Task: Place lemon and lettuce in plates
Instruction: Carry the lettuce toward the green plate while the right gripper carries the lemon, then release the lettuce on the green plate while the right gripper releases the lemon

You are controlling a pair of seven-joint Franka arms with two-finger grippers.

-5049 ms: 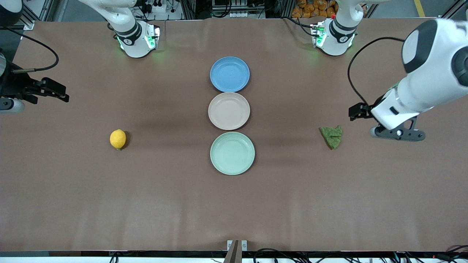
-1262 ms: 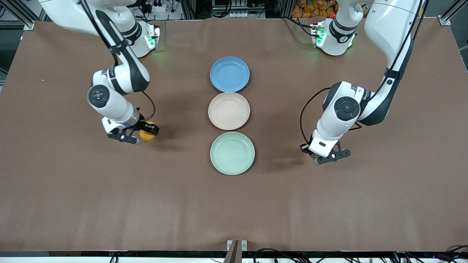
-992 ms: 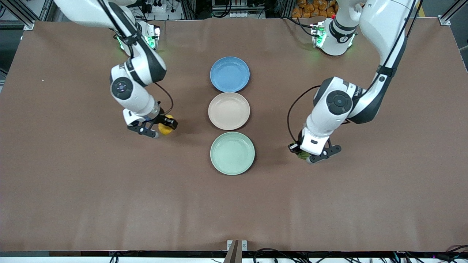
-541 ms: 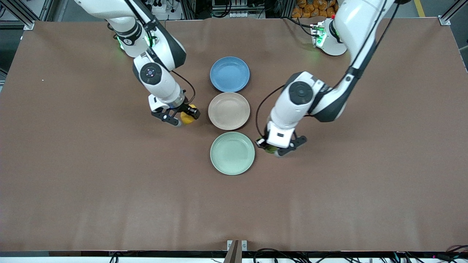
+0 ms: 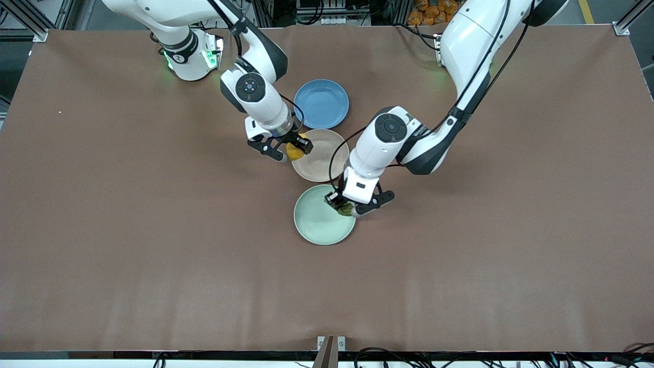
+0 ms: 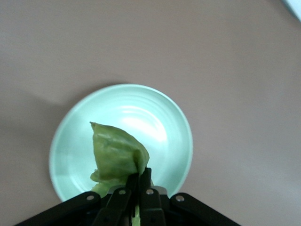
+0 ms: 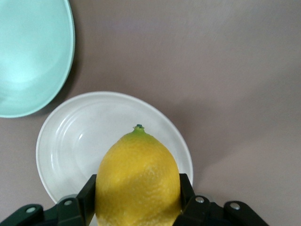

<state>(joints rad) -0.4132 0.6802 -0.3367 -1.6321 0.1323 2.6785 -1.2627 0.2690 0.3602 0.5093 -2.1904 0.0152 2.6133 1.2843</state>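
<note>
The right gripper [image 5: 293, 152] hung over the rim of the round beige-pink plastic plate [image 5: 323, 163], its jaws clamped on the small oval bright-yellow lemon [image 7: 138, 180], which sat squarely between them. The left gripper [image 5: 347, 207] hung over the edge of the round pale mint-green plastic plate [image 6: 70, 141], jaws pinched on the light-green wrinkly lettuce leaf [image 6: 115, 156], which stuck out past their tips over the plate.

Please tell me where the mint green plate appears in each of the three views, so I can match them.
Front view: mint green plate, nearest the camera of the three plates.
Left wrist view: fills the middle, under the lettuce.
Right wrist view: a corner.
Shared landmark: the plate itself.
</note>
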